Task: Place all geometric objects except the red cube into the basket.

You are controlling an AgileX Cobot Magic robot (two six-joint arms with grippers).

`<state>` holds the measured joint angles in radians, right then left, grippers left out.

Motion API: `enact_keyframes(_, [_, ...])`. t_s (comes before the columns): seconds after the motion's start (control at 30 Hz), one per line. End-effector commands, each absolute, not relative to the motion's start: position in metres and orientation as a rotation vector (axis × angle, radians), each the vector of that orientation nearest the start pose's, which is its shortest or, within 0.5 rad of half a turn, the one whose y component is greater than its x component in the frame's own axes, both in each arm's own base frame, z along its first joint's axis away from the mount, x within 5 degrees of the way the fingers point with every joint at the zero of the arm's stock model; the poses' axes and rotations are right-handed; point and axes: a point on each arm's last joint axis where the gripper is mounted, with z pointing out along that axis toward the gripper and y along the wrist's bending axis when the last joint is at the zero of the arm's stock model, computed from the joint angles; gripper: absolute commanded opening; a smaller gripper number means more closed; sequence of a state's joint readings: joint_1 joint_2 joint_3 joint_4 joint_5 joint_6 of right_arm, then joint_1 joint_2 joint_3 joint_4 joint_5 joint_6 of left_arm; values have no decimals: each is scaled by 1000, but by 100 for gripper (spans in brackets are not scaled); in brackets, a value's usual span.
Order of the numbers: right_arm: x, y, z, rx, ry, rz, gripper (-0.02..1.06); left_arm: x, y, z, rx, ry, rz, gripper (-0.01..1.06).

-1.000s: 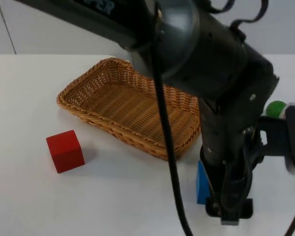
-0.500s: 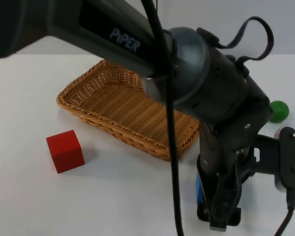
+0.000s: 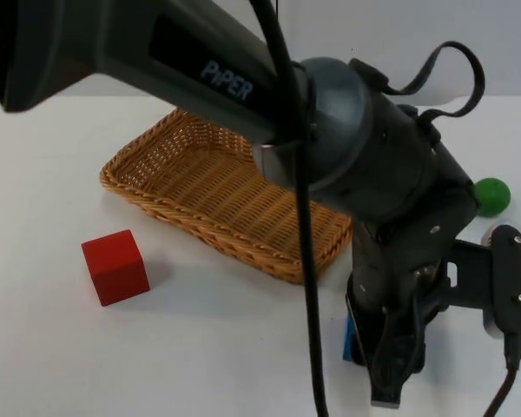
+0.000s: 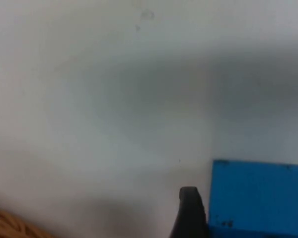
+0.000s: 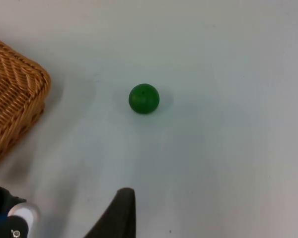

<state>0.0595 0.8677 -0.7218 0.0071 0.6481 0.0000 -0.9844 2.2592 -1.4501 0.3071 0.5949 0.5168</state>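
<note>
White table top [image 3: 35,347], grey partition behind. Left gripper [image 3: 391,382] is low at the near edge beside the wicker basket [image 3: 217,187], one fingertip [image 4: 188,210] touching the blue block [image 4: 260,196]; jaws are about half open and closing. Green ball [image 5: 144,98] lies apart, right of the basket. Red cube [image 3: 115,267] sits left, near the basket. Right gripper's fingertip [image 5: 116,215] hangs above the table; jaws open, exact spread unreadable.

My top camera looks down and forward over the white table [image 3: 35,347], my left wrist camera sits very close above the blue block [image 4: 260,196], and my right wrist camera hangs higher, sharing the green ball [image 5: 144,98] and basket [image 5: 12,94] with the top view.
</note>
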Motion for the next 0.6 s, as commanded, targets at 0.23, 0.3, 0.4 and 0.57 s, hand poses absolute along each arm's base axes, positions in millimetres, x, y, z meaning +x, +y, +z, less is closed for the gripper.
enact_keyframes(0.23, [168, 10, 313, -67, 2276, 34, 105, 228, -358, 137, -2538, -2269, -187, 0])
enact_keyframes(0.3, [167, 10, 312, -67, 2277, 34, 105, 217, -357, 163, -2501, -2328, -72, 0])
enact_keyframes(0.4, [167, 10, 312, -67, 2277, 34, 105, 208, -355, 193, -2421, -2434, 111, 0])
enact_keyframes(0.57, [167, 10, 312, -67, 2280, 34, 105, 212, -342, 231, -2080, -2743, 417, 0])
